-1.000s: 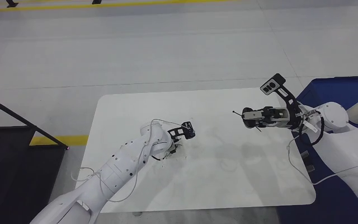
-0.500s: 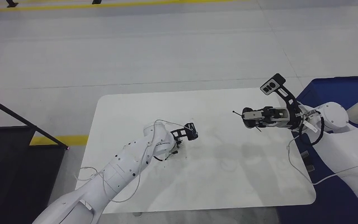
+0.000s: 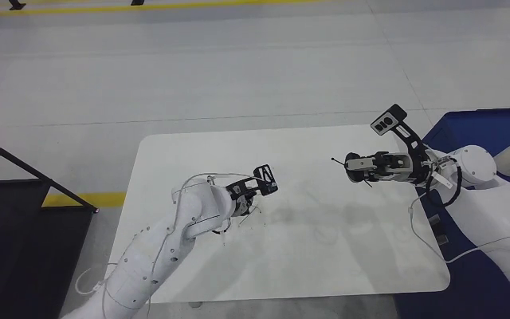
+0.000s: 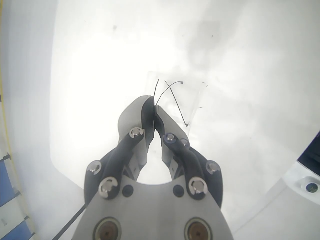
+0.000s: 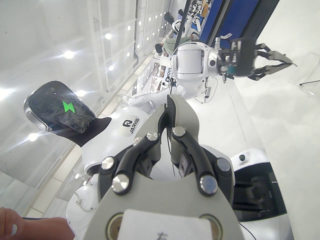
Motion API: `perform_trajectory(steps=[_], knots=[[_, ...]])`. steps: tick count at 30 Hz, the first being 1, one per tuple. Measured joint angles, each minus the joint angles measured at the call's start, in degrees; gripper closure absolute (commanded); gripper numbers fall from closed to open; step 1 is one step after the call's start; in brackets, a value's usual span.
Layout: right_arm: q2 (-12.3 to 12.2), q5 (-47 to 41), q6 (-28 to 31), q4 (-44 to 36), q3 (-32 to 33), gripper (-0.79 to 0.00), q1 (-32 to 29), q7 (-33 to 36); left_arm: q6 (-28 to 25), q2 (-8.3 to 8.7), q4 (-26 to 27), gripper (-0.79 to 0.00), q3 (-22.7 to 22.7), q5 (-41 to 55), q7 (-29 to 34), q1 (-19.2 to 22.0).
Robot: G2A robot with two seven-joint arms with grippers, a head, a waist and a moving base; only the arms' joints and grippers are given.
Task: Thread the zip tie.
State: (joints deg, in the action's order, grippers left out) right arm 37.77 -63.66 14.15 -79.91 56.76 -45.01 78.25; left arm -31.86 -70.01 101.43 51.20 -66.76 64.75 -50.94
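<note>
My left gripper (image 4: 153, 104) is shut on a thin black zip tie (image 4: 167, 89), whose free ends curl out past the fingertips. It hangs well above the white table (image 3: 319, 255), left of centre in the top view, where the left gripper (image 3: 247, 211) is small and dark. A second black zip tie (image 4: 178, 106) lies on a clear plastic sheet (image 4: 198, 96) beneath. My right gripper (image 5: 170, 101) is shut on another black zip tie (image 5: 171, 148). The right gripper (image 3: 351, 166) is held above the table's right part, and that zip tie's tip (image 3: 335, 162) points left toward the left gripper (image 5: 287, 63).
The table's rounded front-left corner (image 4: 57, 166) lies well away from the left gripper. A blue area (image 3: 470, 127) borders the table at the right. Loose cables (image 3: 430, 231) hang from the right arm over the table's right edge. A hand (image 5: 10, 223) sits at one corner of the right wrist view.
The left arm's elbow has swung left and its wrist has turned and risen slightly, the gripper staying over the same spot. The right arm has not moved.
</note>
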Motion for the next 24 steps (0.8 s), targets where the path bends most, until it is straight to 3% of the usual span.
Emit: perform_trajectory(steps=[8,10,12,14,16,19,24], knots=[[0.01,0.10,-0.31,-0.28,-0.13,0.000,-0.17,-0.23,-0.63,0.15,0.75,0.000,0.55,0.36,-0.69,-0.62],[0.05,-0.21,-4.19,-1.51,-0.37,0.000,-0.56,-0.35,0.65,0.25,1.65,0.000,0.72,-0.41,-1.77,-0.89],[-0.08,-0.17,-10.41,-1.71,-0.27,0.000,-0.41,1.18,3.78,0.45,4.61,0.000,-0.06,-4.88,-0.74,-1.09],[-0.28,0.69,-16.98,-1.02,-0.23,0.000,-0.13,4.45,8.20,0.59,10.07,0.000,-1.96,-15.20,0.55,-2.57],[-0.26,0.30,-21.38,0.67,-0.09,0.000,0.05,6.65,11.33,0.92,14.55,0.000,-2.13,-25.09,-3.24,-5.35],[0.01,-0.38,-23.56,1.80,0.03,0.000,0.45,7.26,11.85,1.53,17.29,0.000,-1.41,-34.72,-8.41,-8.42],[0.01,-0.33,-23.38,1.74,0.04,0.000,0.46,7.20,11.73,1.53,17.17,0.000,-1.43,-35.28,-8.23,-8.44]])
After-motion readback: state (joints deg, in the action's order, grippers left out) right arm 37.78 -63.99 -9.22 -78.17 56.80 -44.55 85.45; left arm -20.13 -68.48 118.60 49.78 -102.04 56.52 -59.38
